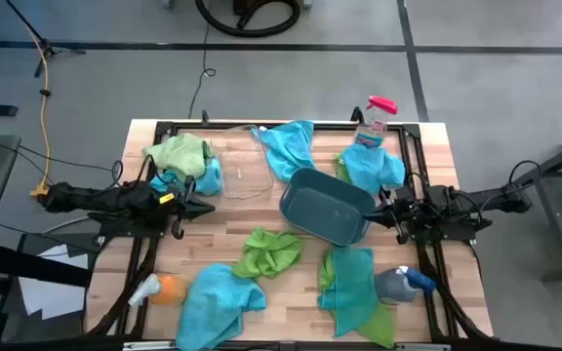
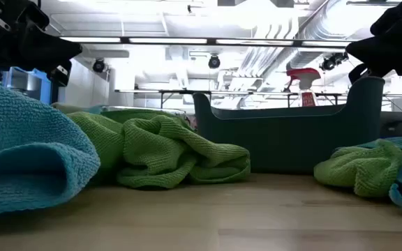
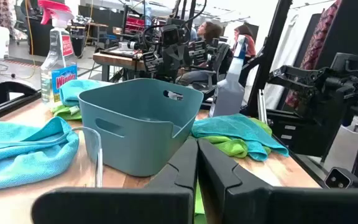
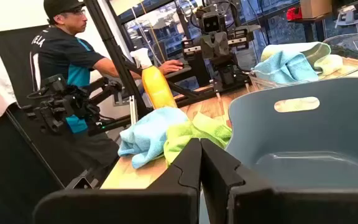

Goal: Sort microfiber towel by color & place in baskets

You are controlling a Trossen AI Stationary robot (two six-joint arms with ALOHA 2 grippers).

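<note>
— Two baskets are seen: where?
— The teal basket (image 1: 328,205) is set mid-table; the clear basket (image 1: 230,168) beside the left gripper (image 1: 207,207).
— Fingers?
— Both grippers, the right gripper (image 1: 373,214) included, are pressed together, nothing held.

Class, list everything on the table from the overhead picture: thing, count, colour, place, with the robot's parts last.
Teal basket: one, centre.
Clear basket: one, back left of centre.
Blue towels: five; back centre, back right, front left, front right, back left under a green one.
Green towels: four; back left, back right, front centre, front right.
Spray bottles: three; red-capped back right, orange front left, blue-capped front right.
Left tool: shut, left of centre.
Right tool: shut, at the teal basket's right.
</note>
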